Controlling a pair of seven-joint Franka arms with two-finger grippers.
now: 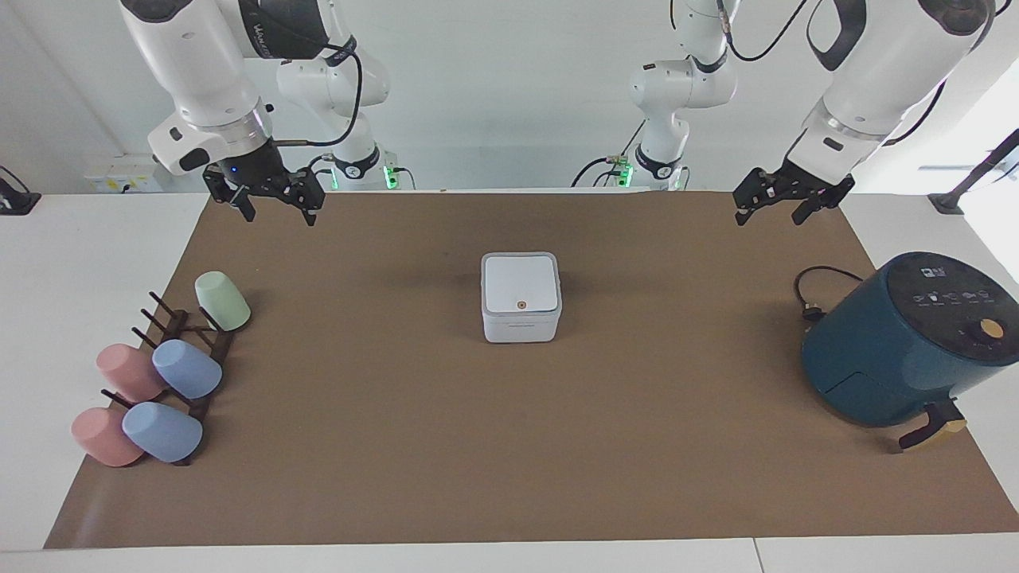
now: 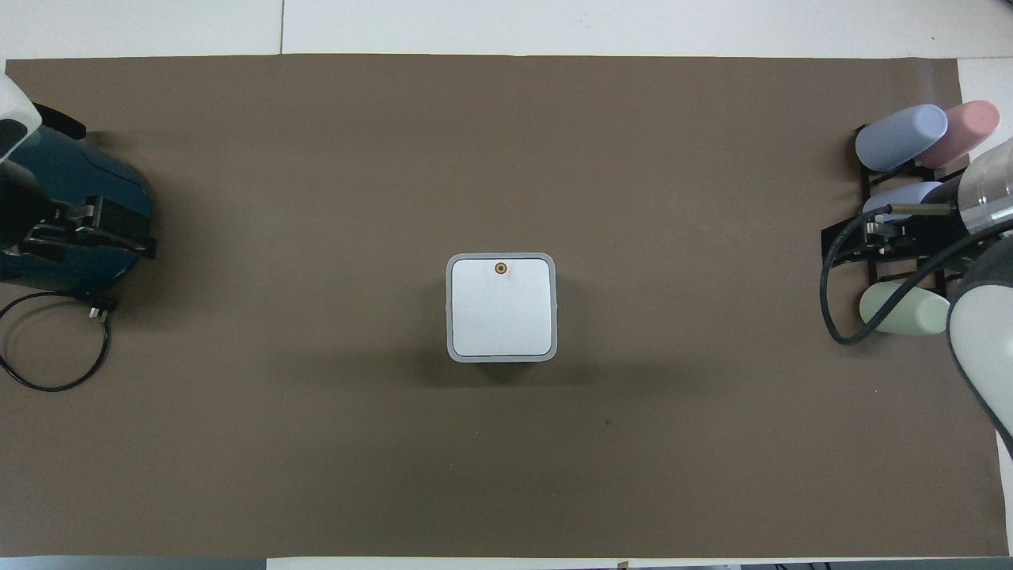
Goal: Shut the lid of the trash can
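The small white trash can (image 1: pixel 521 321) stands in the middle of the brown mat; it also shows in the overhead view (image 2: pixel 449 307). Its lid (image 1: pixel 519 282) lies flat and level on top, with the orange-ringed button (image 2: pixel 501 268) at the edge farthest from the robots. My left gripper (image 1: pixel 767 208) is open and empty. It hangs in the air over the mat's edge at the left arm's end, well apart from the can. My right gripper (image 1: pixel 277 208) is open and empty. It waits in the air over the mat's edge at the right arm's end.
A teal air fryer (image 1: pixel 899 342) with a black cord (image 1: pixel 812 293) stands at the left arm's end. A dark rack (image 1: pixel 187 350) holding several pastel cups (image 1: pixel 187 370) lies at the right arm's end. The brown mat (image 1: pixel 509 446) covers the table.
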